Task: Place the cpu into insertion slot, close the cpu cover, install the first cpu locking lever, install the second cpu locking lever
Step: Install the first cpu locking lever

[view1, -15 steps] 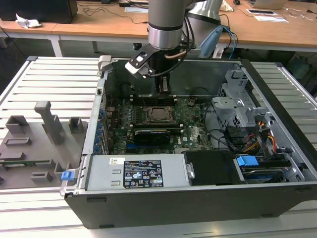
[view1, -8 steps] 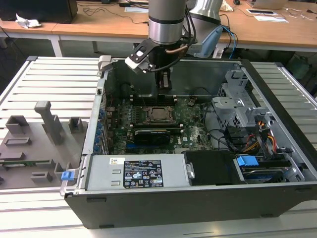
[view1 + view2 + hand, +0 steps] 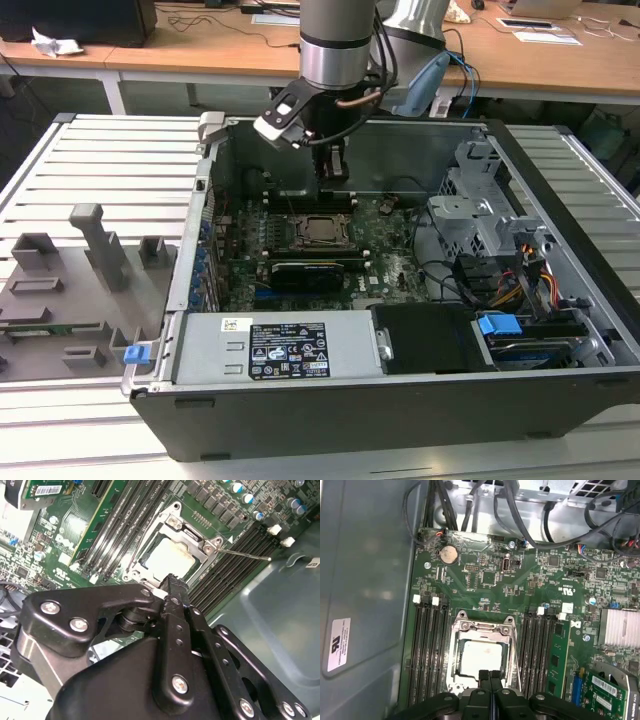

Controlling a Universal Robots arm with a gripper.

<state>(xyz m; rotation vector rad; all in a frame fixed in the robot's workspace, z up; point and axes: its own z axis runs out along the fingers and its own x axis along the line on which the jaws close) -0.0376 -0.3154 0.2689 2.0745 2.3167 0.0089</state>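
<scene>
- The cpu (image 3: 480, 660) lies flat in the slot (image 3: 149, 541), its pale metal face up, in the middle of the green board (image 3: 485, 575).
- It looks light, stiff and fragile. Judging by that, it is best held by its edges only, with no sideways drag over the pins beneath.
- The cover (image 3: 482, 626) lies down around it, framing the face. It is thin, rigid metal, probably hinged at one side.
- A wire lever (image 3: 245, 555) juts out past one corner. It is likely springy and is best taken near its free end.
- The fingers (image 3: 490, 676) are pressed together with nothing between them, their tips just above the cover's near edge.
- The fingers hide that edge, the chip hides the pin field, and I cannot tell whether either lever is latched.
</scene>
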